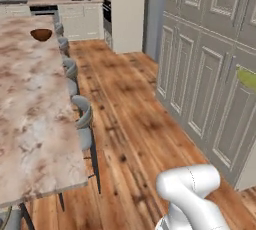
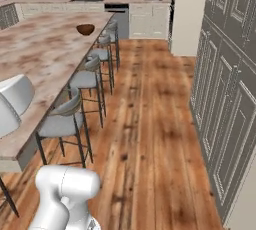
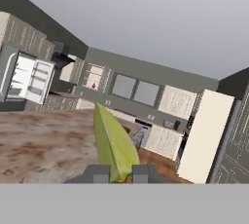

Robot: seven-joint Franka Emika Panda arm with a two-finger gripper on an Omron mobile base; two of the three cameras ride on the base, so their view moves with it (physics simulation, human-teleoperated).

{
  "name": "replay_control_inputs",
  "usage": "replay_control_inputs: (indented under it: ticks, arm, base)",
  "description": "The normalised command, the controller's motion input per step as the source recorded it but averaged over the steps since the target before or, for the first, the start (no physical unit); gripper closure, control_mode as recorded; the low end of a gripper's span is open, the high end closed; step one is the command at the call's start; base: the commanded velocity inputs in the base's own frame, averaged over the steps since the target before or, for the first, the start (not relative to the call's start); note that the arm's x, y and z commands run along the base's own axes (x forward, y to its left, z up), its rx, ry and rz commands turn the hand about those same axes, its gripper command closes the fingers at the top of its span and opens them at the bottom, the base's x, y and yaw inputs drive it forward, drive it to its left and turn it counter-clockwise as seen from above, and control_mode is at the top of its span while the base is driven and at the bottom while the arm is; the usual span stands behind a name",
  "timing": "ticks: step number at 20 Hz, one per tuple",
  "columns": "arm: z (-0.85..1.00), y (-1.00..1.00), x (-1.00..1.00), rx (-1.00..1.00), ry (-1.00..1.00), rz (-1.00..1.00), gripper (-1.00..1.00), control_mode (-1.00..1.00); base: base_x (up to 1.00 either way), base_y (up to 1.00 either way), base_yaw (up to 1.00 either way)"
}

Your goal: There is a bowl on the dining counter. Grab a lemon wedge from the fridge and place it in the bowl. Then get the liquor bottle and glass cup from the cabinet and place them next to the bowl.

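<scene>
Two fingers (image 3: 116, 173) pinching the lemon wedge (image 3: 114, 145); bowl (image 2: 85, 29) near the dining counter (image 2: 45, 49) edge.

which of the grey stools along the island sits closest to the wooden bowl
The second-farthest grey-seated metal stool in the row, near the far end of the beige veined stone dining counter. It stands level with the round dark-brown wooden bowl; one other stands farther off, the rest line up nearer the camera.

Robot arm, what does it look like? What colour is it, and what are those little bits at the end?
The arm is smooth, glossy white, built of fat rounded tube sections like bent pipes, with thin seam lines where the sections join. No cables show on it. The gripper ends in two small, blocky dark-grey fingertips standing side by side.
</scene>
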Motion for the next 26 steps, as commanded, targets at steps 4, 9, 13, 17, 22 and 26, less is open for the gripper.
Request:
replay_control_inputs:
  ticks: [4,9,13,17,22,26]
  arm:
    - [0.0,0.0,0.0,0.0,0.0,0.0,1.0,1.0]
    - [0.0,0.0,0.0,0.0,0.0,0.0,1.0,1.0]
    - [0.0,0.0,0.0,0.0,0.0,0.0,1.0,1.0]
    - [0.0,0.0,0.0,0.0,0.0,0.0,1.0,1.0]
    - [0.0,0.0,0.0,0.0,0.0,0.0,1.0,1.0]
    - [0.0,0.0,0.0,0.0,0.0,0.0,1.0,1.0]
  base:
    - [0.85,-0.64,0.38]
    - [0.92,-0.59,0.39]
    - [0.97,-0.55,0.37]
    - [0.99,-0.5,0.38]
    - [0.97,-0.46,0.41]
    - [0.97,-0.44,0.42]
